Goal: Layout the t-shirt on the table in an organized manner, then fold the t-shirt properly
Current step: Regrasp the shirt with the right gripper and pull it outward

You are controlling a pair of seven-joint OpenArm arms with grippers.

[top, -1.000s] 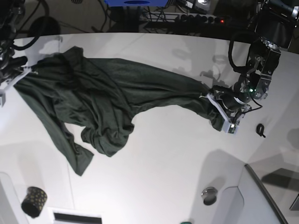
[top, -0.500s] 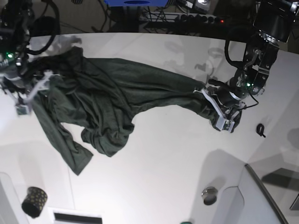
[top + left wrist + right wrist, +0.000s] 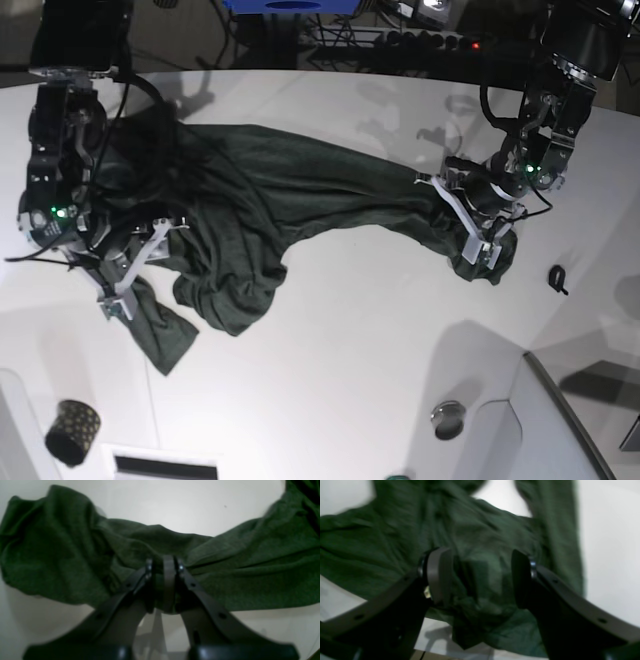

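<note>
The t-shirt (image 3: 260, 215) lies rumpled across the far half of the counter (image 3: 360, 350), its long axis running side to side in the base view, stretched between the two arms, with a bunched flap hanging toward the near edge on that view's left. The left pincer (image 3: 478, 232) is pressed together on a fold of cloth at the end on that view's right; in its wrist view the fabric fans away to both sides of the clamped tips. The right pincer (image 3: 130, 270) sits at the opposite end, its jaws spread, with crumpled fabric directly beneath and between them, not gripped. It looks best placed to take a fresh hold. Bare white counter lies open nearer the camera; a small dotted cup (image 3: 72, 431) stands well apart.
</note>
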